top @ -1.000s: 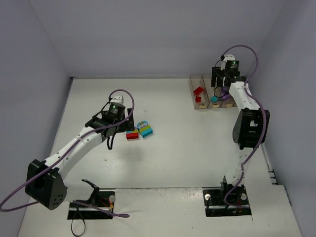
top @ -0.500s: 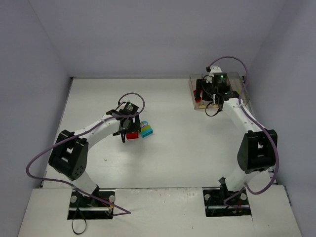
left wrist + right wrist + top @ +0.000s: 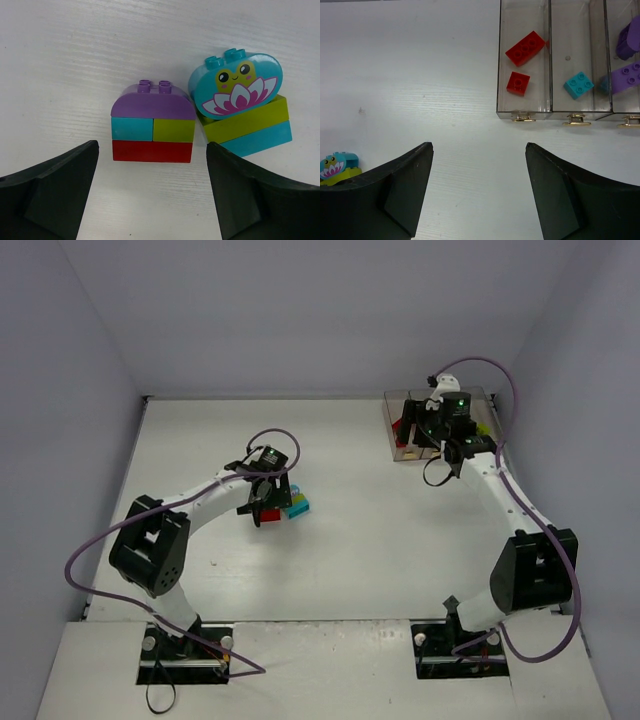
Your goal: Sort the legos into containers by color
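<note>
Two lego stacks lie side by side on the white table. One [image 3: 151, 125] has a purple rounded top, teal and lime bricks, and a red base; it also shows in the top view [image 3: 268, 515]. The other [image 3: 240, 107] is a teal frog-faced dome on lime and teal bricks [image 3: 297, 505] [image 3: 335, 167]. My left gripper [image 3: 152, 156] is open and empty, with its jaws either side of the red base, not touching it. My right gripper [image 3: 477, 146] is open and empty, just in front of the clear containers [image 3: 550, 60] [image 3: 395, 430].
The leftmost bin holds two red bricks [image 3: 525, 48]. The one beside it holds a teal brick [image 3: 578, 84]. The third holds purple bricks [image 3: 627, 75]. Brass latches [image 3: 522, 119] stick out from the bins' near edge. Grey walls close in the table.
My left gripper has moved right, up to the red-based stack. My right gripper has shifted left, from over the right bins to the near edge of the left bins.
</note>
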Robot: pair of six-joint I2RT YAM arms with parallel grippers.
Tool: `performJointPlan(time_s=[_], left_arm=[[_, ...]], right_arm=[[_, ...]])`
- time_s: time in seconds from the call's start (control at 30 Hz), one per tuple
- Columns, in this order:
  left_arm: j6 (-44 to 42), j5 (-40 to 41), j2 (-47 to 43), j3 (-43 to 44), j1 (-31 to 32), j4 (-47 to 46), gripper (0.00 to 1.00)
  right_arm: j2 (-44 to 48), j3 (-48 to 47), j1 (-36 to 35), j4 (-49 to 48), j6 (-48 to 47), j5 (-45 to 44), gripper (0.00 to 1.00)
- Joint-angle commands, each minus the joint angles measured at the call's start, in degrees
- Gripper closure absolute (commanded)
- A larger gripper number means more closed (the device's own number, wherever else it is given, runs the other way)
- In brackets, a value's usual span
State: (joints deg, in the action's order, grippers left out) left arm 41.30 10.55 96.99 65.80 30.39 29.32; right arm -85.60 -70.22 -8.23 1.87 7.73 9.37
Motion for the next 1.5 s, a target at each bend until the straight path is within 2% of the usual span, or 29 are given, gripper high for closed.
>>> performJointPlan(time_s=[0.0, 0.2, 0.43, 0.53, 0.57, 0.63, 0.67, 0.73, 0.83, 0.87, 0.9, 1.03, 1.2, 1.47], left_arm=[[1.5, 0.35, -0.14, 1.17, 0.46, -1.37, 0.2], [0.98, 1.67, 1.36, 0.3, 0.46, -1.63, 0.31], [0.27, 2.81, 1.89, 0.3, 0.46, -2.34, 0.55], [-0.43, 2.81, 1.27, -0.15, 0.46, -2.43, 0.67], [-1.21, 2.55, 0.84, -0.32, 0.37, -2.6, 0.76], [-2.44, 2.46, -1.79, -1.29, 0.46, -3.74, 0.87], [-4.8, 2.2, -3.11, -1.81, 0.37, -4.7, 0.98], [-8.15, 2.29, -8.81, -4.35, 0.98, -8.99, 1.0], [-17.98, -0.07, -18.13, -9.62, 1.6, -17.78, 1.0], [-23.75, -1.48, -20.41, -10.94, 1.69, -20.16, 1.0], [-26.33, -4.45, -24.61, -12.17, 1.69, -23.83, 1.0], [-40.21, -13.87, -32.11, -16.66, 1.78, -28.35, 1.0], [-47.53, -19.85, -37.31, -18.51, 1.86, -28.36, 1.0], [-52.55, -22.5, -41.27, -19.48, 1.86, -31.16, 0.99]], right_arm=[[2.46, 0.52, -0.03, -3.54, 0.89, 0.83, 0.29], [2.81, 1.48, -0.47, -4.07, 0.98, 1.27, 0.28], [3.25, 1.75, -1.79, -4.07, 0.62, 1.53, 0.28], [3.51, 1.84, -2.23, -4.07, 0.54, 2.06, 0.28], [3.6, 1.75, -2.32, -3.98, 0.54, 3.19, 0.28], [3.78, 0.88, -2.93, -3.54, 0.71, 5.3, 0.29], [3.69, 0.43, -3.11, -3.19, 0.8, 8.62, 0.29], [3.25, -1.75, -3.98, -2.14, 1.76, 12.33, 0.31], [2.2, -4.48, -6.0, 0.24, 4.04, 19.97, 0.34], [1.93, -5.1, -6.71, 0.41, 6.23, 21.29, 0.34], [1.32, -5.72, -7.41, 0.76, 7.38, 24.01, 0.34], [-0.35, -8.44, -13.56, 0.86, 13.44, 27.98, 0.32], [-3.68, -12.13, -20.15, 0.94, 19.07, 30.44, 0.24], [-7.55, -15.21, -27.1, 0.86, 21.72, 30.19, 0.24]])
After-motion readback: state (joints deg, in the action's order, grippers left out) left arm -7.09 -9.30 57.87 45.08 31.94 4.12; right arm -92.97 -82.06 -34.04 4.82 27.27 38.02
